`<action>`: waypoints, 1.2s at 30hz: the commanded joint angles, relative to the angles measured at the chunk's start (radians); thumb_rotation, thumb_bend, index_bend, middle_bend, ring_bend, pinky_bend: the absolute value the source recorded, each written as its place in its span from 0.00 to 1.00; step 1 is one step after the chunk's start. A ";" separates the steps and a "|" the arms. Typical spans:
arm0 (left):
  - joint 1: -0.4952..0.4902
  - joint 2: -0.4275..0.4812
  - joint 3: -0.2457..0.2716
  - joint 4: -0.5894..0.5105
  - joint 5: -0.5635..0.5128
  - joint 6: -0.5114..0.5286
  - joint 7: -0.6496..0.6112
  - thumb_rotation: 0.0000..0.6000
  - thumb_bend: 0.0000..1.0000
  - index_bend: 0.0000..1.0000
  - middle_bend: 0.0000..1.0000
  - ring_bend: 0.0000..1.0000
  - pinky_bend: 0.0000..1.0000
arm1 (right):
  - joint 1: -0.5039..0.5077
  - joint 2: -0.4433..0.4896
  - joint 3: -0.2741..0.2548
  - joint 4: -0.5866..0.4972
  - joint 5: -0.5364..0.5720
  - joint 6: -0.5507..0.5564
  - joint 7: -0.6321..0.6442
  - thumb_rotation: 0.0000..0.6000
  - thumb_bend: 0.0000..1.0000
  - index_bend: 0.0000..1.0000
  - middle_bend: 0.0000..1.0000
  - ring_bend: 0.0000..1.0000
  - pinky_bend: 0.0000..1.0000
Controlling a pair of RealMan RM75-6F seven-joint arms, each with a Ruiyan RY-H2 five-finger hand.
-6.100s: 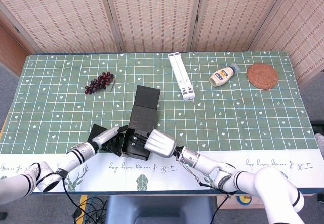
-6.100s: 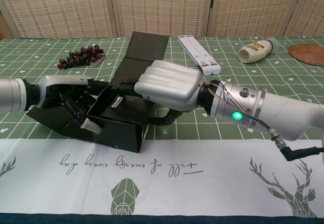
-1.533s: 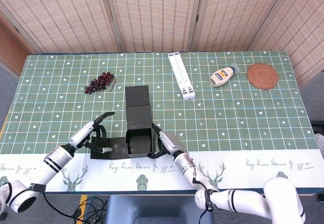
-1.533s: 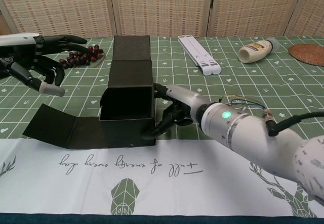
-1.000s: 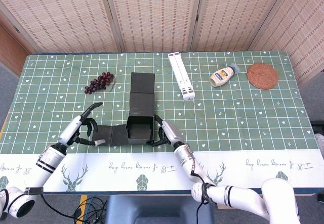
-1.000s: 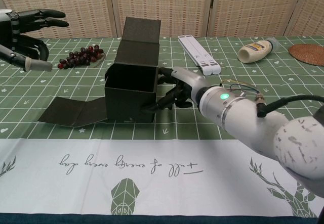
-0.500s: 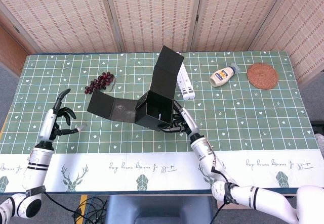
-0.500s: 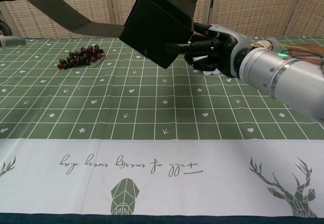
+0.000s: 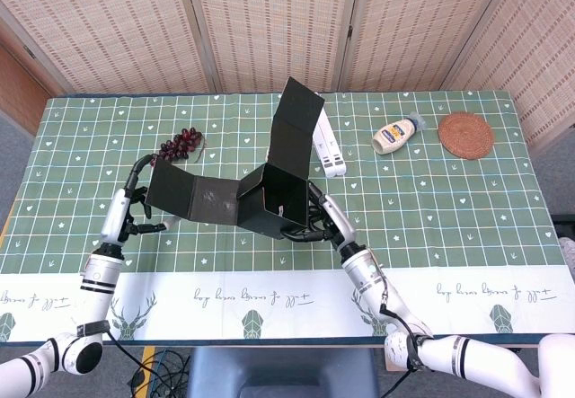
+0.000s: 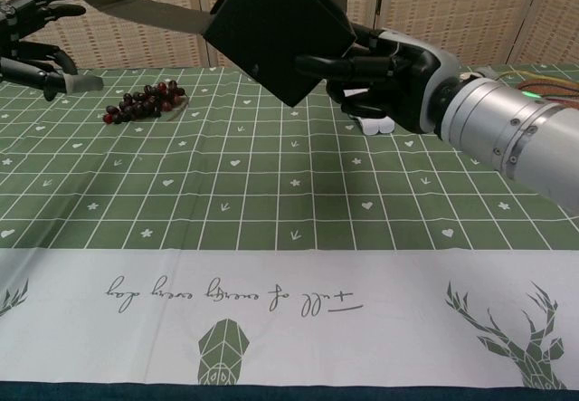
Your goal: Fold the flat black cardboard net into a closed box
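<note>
A half-folded black cardboard box net (image 9: 269,196) is held above the green checked tablecloth (image 9: 449,209) by the right hand (image 10: 380,75); the left hand (image 9: 135,205) is spread, holding nothing.

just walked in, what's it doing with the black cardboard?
The right robot hand holds a half-folded black box up off the table. Its long side flap and top flap hang unfolded, so the box isn't closed. The left robot hand is open beside the side flap's end. Grapes, a bottle and a coaster sit behind.
</note>
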 commanded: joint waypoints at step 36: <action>-0.012 -0.053 0.007 -0.039 0.219 0.153 0.095 1.00 0.07 0.00 0.00 0.53 0.70 | 0.097 -0.107 -0.082 0.076 0.094 -0.019 -0.233 1.00 0.52 0.25 0.40 0.75 1.00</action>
